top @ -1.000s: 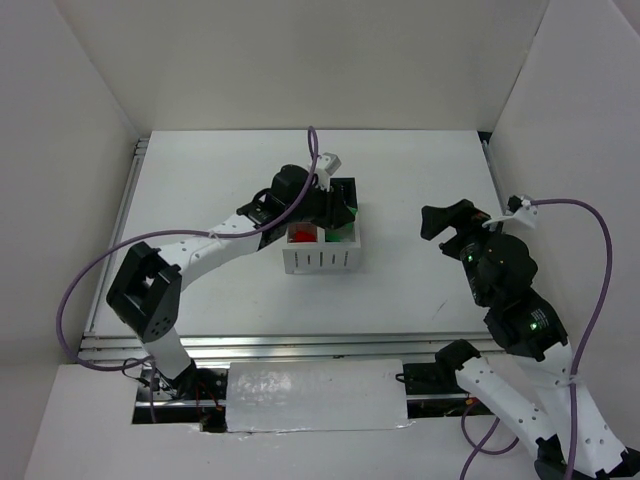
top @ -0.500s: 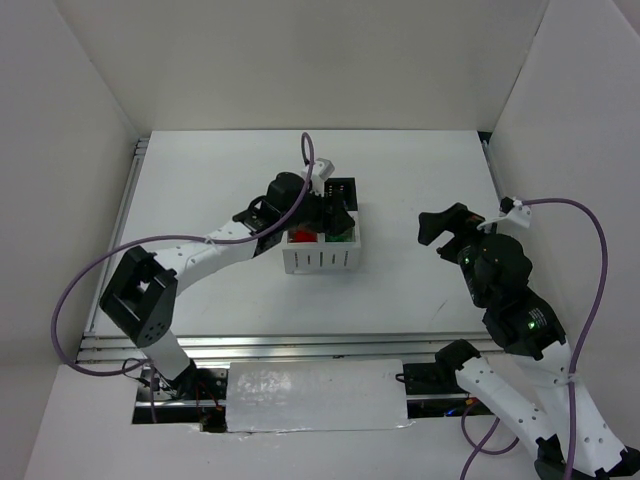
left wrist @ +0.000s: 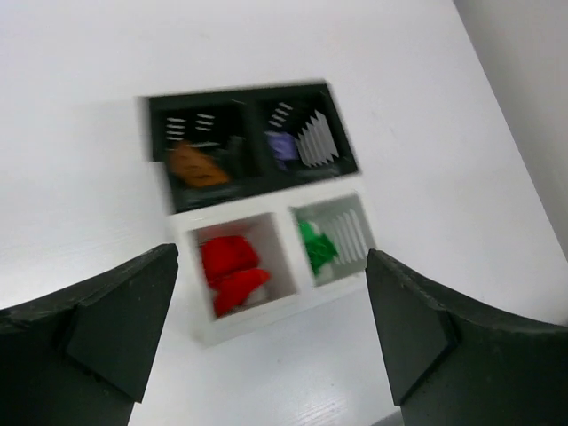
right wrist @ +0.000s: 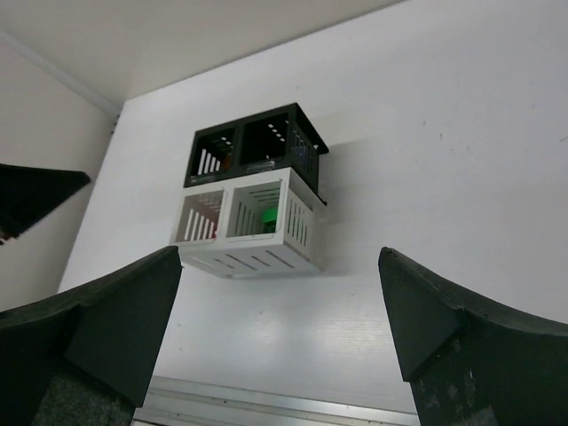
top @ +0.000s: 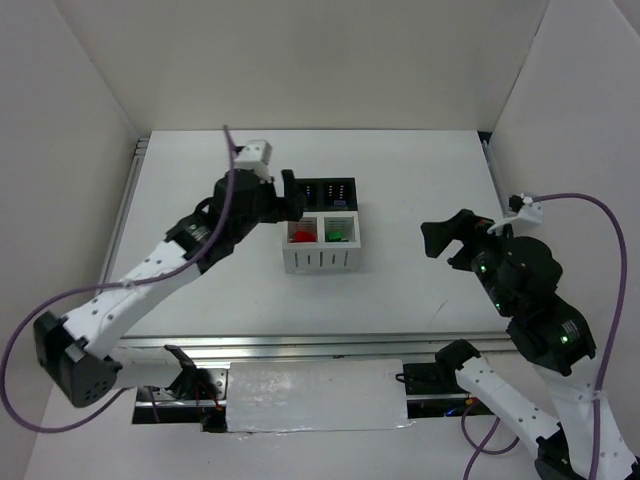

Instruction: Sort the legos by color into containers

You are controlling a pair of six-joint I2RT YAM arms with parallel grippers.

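Observation:
The containers (top: 320,262) stand mid-table, two black compartments behind two white ones. Red legos (top: 301,237) lie in the left white one and green legos (top: 337,236) in the right. In the left wrist view the containers (left wrist: 282,250) hold red legos (left wrist: 229,271), green legos (left wrist: 315,246), a lavender lego (left wrist: 280,146) and a brown piece (left wrist: 193,166) in separate compartments. My left gripper (top: 293,195) (left wrist: 271,257) hovers open and holds nothing, above and just left of the containers. My right gripper (top: 445,235) (right wrist: 280,257) is open and holds nothing, off to their right, facing the containers (right wrist: 257,257).
White walls enclose the table on the left, back and right. An aluminium rail (top: 300,345) runs along the near edge and another (top: 130,200) along the left side. Purple cables loop from both arms.
My left gripper has opened and drawn back up and to the left, off the top of the containers. The right arm has shifted only slightly.

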